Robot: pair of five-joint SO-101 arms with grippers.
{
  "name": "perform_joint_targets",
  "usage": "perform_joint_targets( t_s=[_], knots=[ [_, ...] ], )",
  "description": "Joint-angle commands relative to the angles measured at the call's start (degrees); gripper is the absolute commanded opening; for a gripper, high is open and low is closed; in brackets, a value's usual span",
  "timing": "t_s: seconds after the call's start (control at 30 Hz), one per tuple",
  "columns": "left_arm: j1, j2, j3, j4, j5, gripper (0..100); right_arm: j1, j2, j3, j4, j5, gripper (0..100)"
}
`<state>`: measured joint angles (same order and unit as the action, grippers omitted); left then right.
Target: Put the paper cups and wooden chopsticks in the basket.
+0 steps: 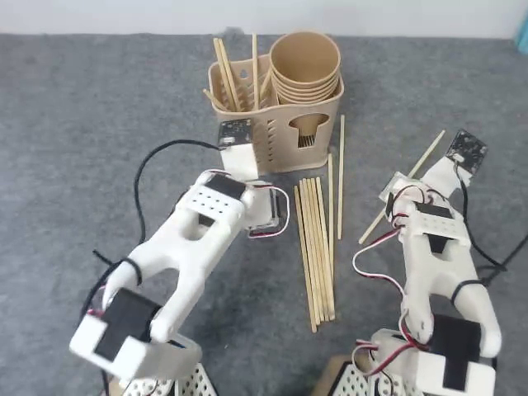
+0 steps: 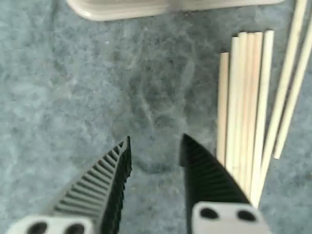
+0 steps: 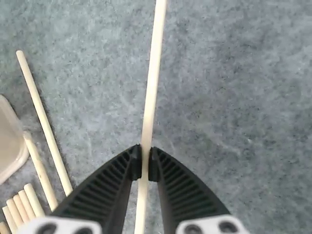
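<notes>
Grey carpeted bench (image 1: 82, 124): I see one basket (image 1: 280, 136) far centre holding one cup stack (image 1: 305, 62). About seven chopsticks (image 1: 316, 247) lie loose nearer. My right claw (image 3: 145, 149) pinches another chopstick (image 3: 153, 73); my left claw (image 2: 156, 141) is half-open, empty.

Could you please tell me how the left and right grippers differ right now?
The left gripper is open; the right gripper is shut. The left gripper holds nothing, while the right gripper clamps a single chopstick. The left gripper sits beside the chopstick bundle; the right gripper is apart from it. Both point down at the grey mat.
</notes>
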<state>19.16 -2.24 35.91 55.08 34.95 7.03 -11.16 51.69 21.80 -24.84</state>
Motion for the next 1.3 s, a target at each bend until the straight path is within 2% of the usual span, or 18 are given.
perform_joint_targets(
  t_s=[0.0,0.07,0.23,0.4,0.53,0.67,0.77,0.87,0.9,0.97,1.1,1.27],
  knots=[
    [3.34,0.18,-3.03,-1.23,0.62,28,-0.13,-2.33,-1.32,-2.59,-0.53,0.6],
    [4.57,0.70,-3.21,-1.41,0.70,32,-0.22,-1.54,-1.41,-3.21,-0.53,0.6],
    [4.13,2.37,-3.03,-5.27,0.44,32,-0.04,1.36,-1.58,-6.90,-0.53,0.6],
    [4.13,15.91,-8.92,-6.07,0.26,32,-0.13,2.07,-2.37,-6.81,-0.53,0.6],
    [4.13,25.14,-22.02,5.01,-0.26,32,-0.31,2.07,-2.55,-6.64,-0.53,0.6],
    [4.22,29.36,-26.51,9.32,-0.09,31,-0.13,2.07,-2.55,-6.73,-0.53,0.6],
    [4.31,27.78,-25.80,9.93,-0.35,22,-0.31,2.07,-2.55,-6.81,-0.53,0.6],
    [5.89,24.79,-22.37,6.42,-0.79,2,-0.31,2.15,-2.55,-6.99,-0.53,0.6],
    [6.59,23.47,-20.44,4.84,-1.85,0,-0.31,2.15,-2.55,-7.08,-0.53,0.6],
    [8.26,19.87,-16.13,2.29,-3.60,3,-0.31,2.15,-2.55,-7.08,-0.53,0.6],
    [11.69,10.99,-7.60,-1.76,-4.13,1,-0.40,2.15,-2.55,-7.08,-0.53,0.6],
    [13.19,-1.32,-0.04,-3.08,-4.22,1,-0.40,2.15,-2.55,-7.08,-0.53,0.6]
  ],
)
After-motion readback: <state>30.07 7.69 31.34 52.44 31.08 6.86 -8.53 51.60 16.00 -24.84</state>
